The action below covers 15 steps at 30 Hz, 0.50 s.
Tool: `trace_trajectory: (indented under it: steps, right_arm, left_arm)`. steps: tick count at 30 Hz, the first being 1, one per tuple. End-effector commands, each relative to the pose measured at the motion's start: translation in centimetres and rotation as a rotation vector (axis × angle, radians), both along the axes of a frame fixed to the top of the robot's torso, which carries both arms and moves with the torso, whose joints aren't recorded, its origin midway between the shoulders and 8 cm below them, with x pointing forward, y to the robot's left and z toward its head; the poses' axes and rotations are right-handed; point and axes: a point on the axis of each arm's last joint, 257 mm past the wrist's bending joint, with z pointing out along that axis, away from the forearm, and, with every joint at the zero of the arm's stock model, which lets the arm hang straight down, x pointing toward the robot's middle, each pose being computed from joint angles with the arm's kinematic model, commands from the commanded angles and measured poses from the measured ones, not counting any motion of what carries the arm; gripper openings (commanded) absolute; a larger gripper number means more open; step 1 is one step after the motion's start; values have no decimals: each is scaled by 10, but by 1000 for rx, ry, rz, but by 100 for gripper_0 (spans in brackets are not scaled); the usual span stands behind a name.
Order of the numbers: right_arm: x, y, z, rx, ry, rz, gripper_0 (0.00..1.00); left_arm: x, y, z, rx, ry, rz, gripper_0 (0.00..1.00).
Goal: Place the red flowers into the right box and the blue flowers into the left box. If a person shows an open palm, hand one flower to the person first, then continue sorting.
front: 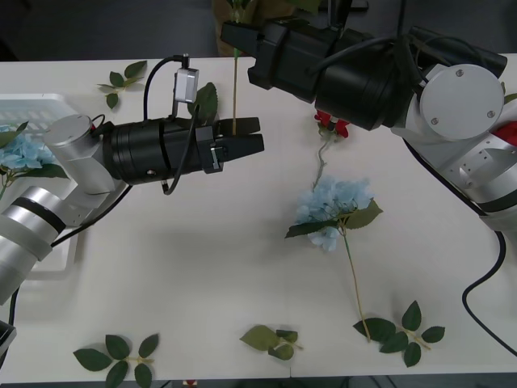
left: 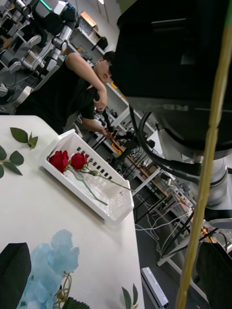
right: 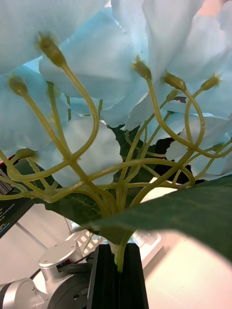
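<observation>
White counter (front: 202, 267) takes up most of the front view, w/ both arms reaching in over it.

R arm comes in from the right side, across the far half. Right tool (front: 226, 34) sits near the far edge, about mid-width. Its black fingers (right: 118, 280) are closed tight on the stem of the held blue flower (right: 145, 72). Pale petals and yellow-green stalklets fan out just past the fingertips, w/ a big dark leaf beside them.

L arm reaches in from the left, barrel lying roughly level. Left tool (front: 257, 135) is spread open, nothing gripped. The long stem (front: 234, 89) of that same flower runs from the right tool toward the robot and passes between the two left fingers. Can't tell if either finger touches it.

Left box (front: 44, 103) is at the counter's left edge, partly behind the L arm. Boxed blue flower (front: 20, 152) lies in it.

Right box (left: 118, 205) sits at the counter's right edge and holds first red rose (left: 59, 159) and second red rose (left: 79, 160), heads side by side, stems trailing along the box floor.

Loose blue flower (front: 331, 206) lies on the counter right of centre, stem pointing toward the robot. Loose red rose (front: 331, 123) lies just beyond it, partly under the R arm.

Leaf sprigs (front: 117, 356) are scattered along the near edge, plus more at far left.
</observation>
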Motion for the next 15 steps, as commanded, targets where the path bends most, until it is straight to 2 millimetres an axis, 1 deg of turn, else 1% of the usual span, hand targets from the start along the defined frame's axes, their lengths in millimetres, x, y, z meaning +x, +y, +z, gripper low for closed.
trace_trajectory:
  steps: [1, 10, 15]
  right_arm:
    - [-7, 8, 4, 18, -20, 14, 0]
    - [-6, 8, 4, 18, -19, 12, 0]
    - [-6, 7, 4, 18, -21, 11, 0]
  left_arm:
    - [-13, -22, 45, -61, -31, -62, 100]
    - [-13, -31, 61, -103, -38, -47, 100]
    - [-11, -33, 63, -111, -35, -37, 100]
